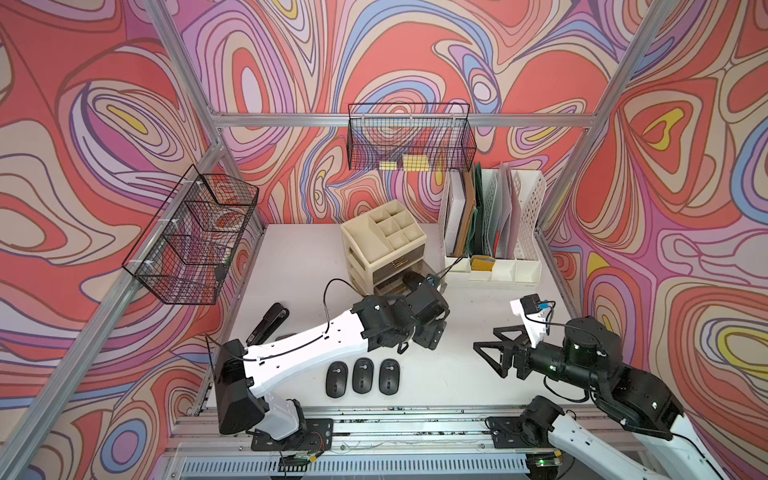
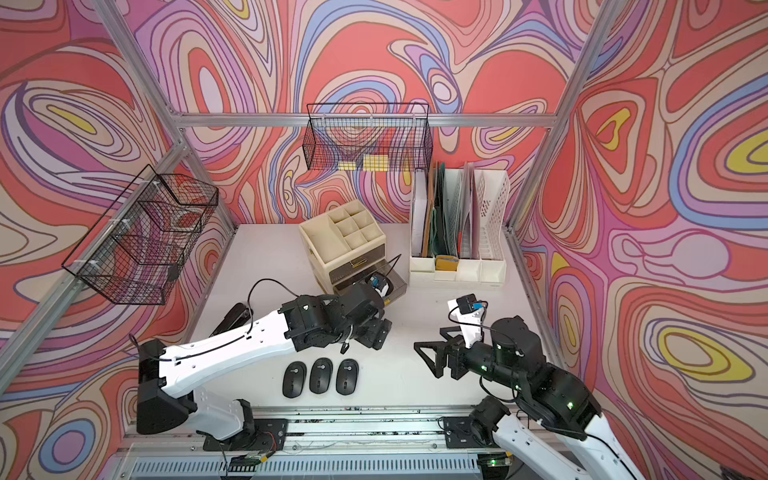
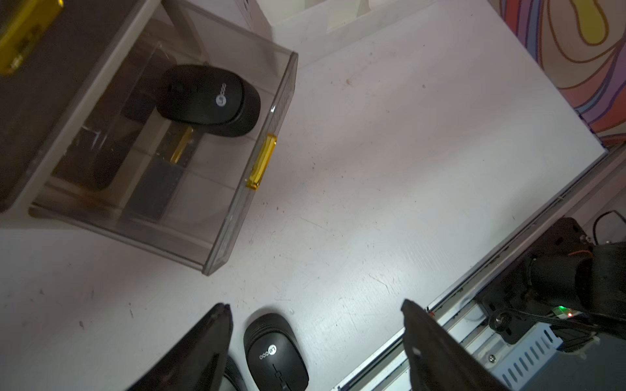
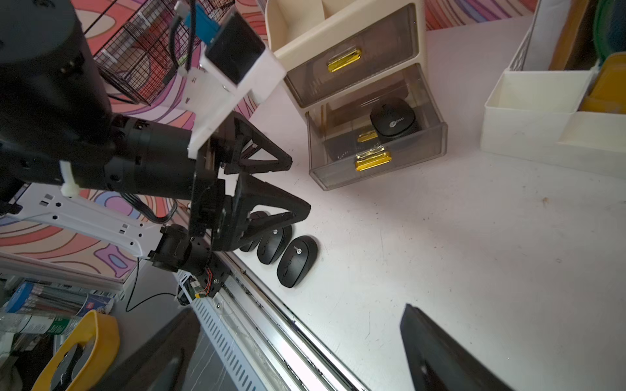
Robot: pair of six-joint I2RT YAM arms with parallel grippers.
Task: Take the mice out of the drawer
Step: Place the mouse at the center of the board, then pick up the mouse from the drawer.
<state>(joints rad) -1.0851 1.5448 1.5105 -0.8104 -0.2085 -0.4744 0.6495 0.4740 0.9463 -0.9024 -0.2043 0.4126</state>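
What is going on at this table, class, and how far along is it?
A drawer is about to be pushed shut. Three mice lie in a row at the front edge of the table; another mouse sits in the open drawer. The left tool is open and empty, between drawer and row. The right tool is open and idle off to the side.

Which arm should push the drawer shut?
Probably left. The left gripper is open, empty and hangs just in front of the open drawer, with the mouse in its view. The right gripper, also open, sits farther off to the side.
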